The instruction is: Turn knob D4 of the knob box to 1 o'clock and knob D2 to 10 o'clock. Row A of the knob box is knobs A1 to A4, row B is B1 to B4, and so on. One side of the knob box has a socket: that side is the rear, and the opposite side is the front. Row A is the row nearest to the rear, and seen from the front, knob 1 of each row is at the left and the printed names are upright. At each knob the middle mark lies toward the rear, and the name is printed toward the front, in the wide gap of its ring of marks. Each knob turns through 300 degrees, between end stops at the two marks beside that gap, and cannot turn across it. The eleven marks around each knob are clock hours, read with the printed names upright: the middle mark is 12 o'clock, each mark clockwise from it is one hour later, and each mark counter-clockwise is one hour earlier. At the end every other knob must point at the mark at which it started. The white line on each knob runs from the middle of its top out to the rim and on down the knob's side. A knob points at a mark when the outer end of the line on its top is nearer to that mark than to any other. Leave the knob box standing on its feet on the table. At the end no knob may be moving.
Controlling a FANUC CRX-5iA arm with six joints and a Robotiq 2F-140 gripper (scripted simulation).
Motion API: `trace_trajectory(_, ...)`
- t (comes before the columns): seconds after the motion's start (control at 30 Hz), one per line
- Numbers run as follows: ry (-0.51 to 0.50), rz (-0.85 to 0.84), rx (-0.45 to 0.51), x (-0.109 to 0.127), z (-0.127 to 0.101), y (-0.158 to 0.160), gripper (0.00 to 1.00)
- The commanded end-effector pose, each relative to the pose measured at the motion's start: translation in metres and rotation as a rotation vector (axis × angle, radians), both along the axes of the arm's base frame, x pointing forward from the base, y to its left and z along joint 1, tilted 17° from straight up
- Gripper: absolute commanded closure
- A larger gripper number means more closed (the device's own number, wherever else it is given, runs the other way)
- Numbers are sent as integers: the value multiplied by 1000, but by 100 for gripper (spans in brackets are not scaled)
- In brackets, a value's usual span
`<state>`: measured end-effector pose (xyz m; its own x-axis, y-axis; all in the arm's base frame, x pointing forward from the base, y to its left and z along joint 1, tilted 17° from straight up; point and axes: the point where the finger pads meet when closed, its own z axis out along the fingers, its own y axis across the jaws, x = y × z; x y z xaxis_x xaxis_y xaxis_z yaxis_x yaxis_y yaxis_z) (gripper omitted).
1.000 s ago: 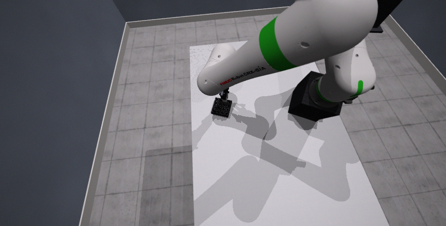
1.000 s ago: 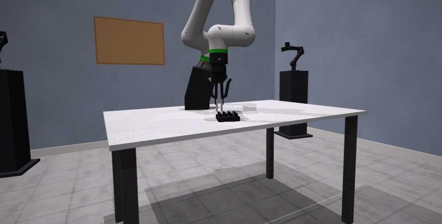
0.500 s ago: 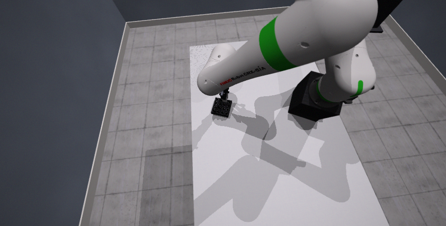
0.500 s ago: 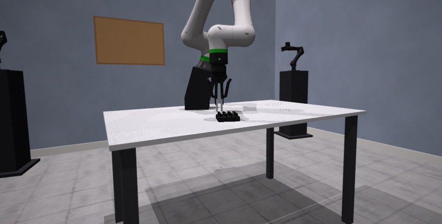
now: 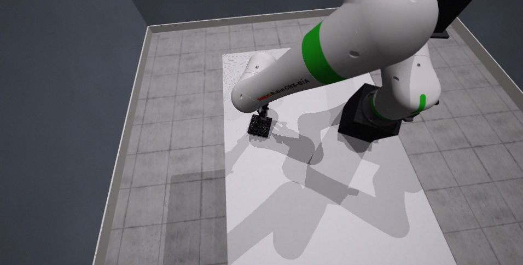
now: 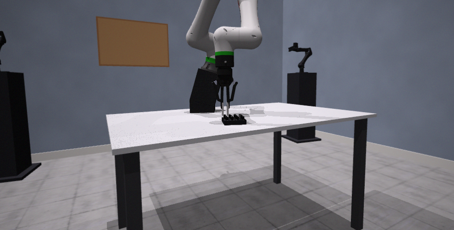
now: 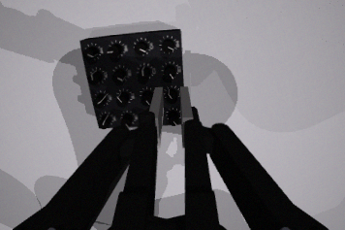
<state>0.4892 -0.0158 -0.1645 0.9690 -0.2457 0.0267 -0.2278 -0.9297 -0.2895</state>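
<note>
The black knob box [image 5: 260,125] [image 6: 234,121] [image 7: 134,62] stands on the white table. In the wrist view its printed names lie to the right of the knobs, so row D is the right column. Knob D4 [image 7: 169,45] is at the top right; its line points right and a little down, at about 7 o'clock. Knob D2 [image 7: 172,95] shows between the fingertips; its line is too small to read surely. My gripper [image 5: 262,117] [image 6: 224,114] [image 7: 172,99] is open by a narrow gap, empty, pointing down just above the box. Its fingers partly hide nearby knobs.
Knob D3 [image 7: 171,71] is just above D2 in the wrist view, and knob D1 [image 7: 172,115] just below it. Rows A to C lie left of them. The arm's black pedestal [image 5: 361,120] [image 6: 201,93] stands at the table's far side in the exterior view.
</note>
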Motion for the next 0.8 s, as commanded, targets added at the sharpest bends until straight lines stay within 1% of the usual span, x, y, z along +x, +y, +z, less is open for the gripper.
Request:
trace_trajectory(0.0, 0, 0, 0, 0, -2, 0, 88)
trace_trajectory(0.37, 0, 0, 0, 1, -8, 2, 88)
trace_trajectory(0.77, 0, 0, 0, 1, -8, 2, 88)
